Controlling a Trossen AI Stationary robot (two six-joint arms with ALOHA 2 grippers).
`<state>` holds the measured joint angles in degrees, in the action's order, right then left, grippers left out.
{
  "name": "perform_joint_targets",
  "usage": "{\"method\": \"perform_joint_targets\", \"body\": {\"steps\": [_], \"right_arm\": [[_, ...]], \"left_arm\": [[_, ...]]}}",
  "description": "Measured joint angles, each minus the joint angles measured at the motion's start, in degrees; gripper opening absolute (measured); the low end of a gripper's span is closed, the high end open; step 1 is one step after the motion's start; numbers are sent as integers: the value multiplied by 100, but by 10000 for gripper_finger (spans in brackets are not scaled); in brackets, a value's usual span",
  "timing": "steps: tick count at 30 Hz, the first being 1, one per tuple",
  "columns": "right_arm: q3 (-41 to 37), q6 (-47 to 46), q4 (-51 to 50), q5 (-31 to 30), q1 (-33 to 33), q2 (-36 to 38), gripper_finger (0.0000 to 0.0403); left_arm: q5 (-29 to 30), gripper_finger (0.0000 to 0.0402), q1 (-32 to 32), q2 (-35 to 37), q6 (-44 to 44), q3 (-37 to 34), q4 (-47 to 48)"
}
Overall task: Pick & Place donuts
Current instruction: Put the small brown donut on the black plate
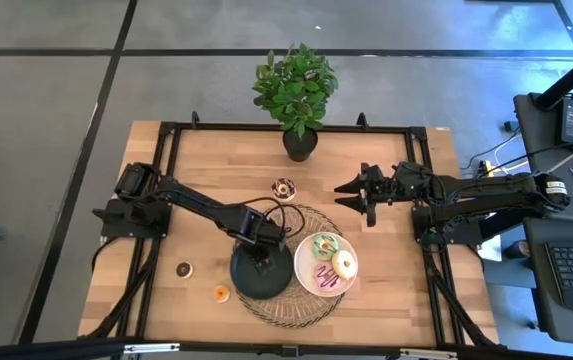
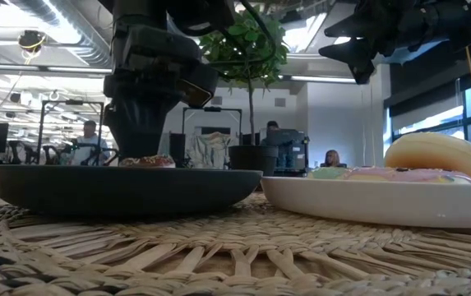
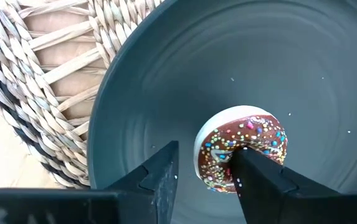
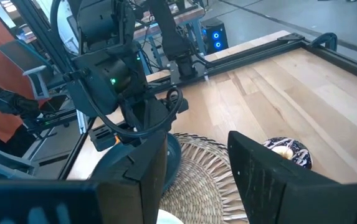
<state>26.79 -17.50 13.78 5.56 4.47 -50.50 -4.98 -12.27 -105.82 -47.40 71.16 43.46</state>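
Note:
A chocolate donut with coloured sprinkles (image 3: 243,146) lies on the black plate (image 3: 166,74), also seen in the low view (image 2: 146,161). My left gripper (image 3: 203,171) is open, pointing down over that plate (image 1: 241,287). One finger stands beside the donut and the other over its hole. A white plate (image 1: 304,283) holds a green donut (image 1: 325,245), a cream donut (image 1: 345,264) and a pink donut (image 1: 324,277). Another chocolate donut (image 1: 284,188), a small brown one (image 1: 183,269) and a small orange one (image 1: 221,293) lie on the table. My right gripper (image 1: 348,196) is open and empty above the table's far right. My left gripper comes from above, pointing down. One fingertip (image 3: 247,165) overlaps the sprinkled donut's hole and the other (image 3: 166,168) stands clear of the donut's outer edge. I cannot tell whether the finger touches the donut. The donut rests on the plate's floor.
Both plates sit on a round woven mat (image 1: 296,305) at the table's near middle. A potted plant (image 1: 299,140) stands at the far edge. A black frame (image 1: 166,135) runs around the tabletop. Bare wood lies on the right side (image 1: 406,270).

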Motion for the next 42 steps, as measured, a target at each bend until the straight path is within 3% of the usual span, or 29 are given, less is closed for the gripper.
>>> {"method": "perform_joint_targets", "body": {"steps": [9, 15, 25, 36, 42], "right_arm": [[0, -14, 7, 212, -73, 0, 172], [2, -20, 47, 291, -638, -385, 172], [110, -181, 1268, -523, -1689, -2054, 172], [1892, -73, 671, -1638, -2298, -4029, 172], [2493, -192, 604, -1710, -2429, -4864, 172]], "left_arm": [[-56, 139, 2, 2, 0, 0, 7], [-4, 137, 1, 2, 15, 0, 93], [3, 134, 0, 4, 7, 0, 168], [3, 134, 2, 7, 9, 0, 147], [35, 133, 2, 9, 2, 0, 125]]}}
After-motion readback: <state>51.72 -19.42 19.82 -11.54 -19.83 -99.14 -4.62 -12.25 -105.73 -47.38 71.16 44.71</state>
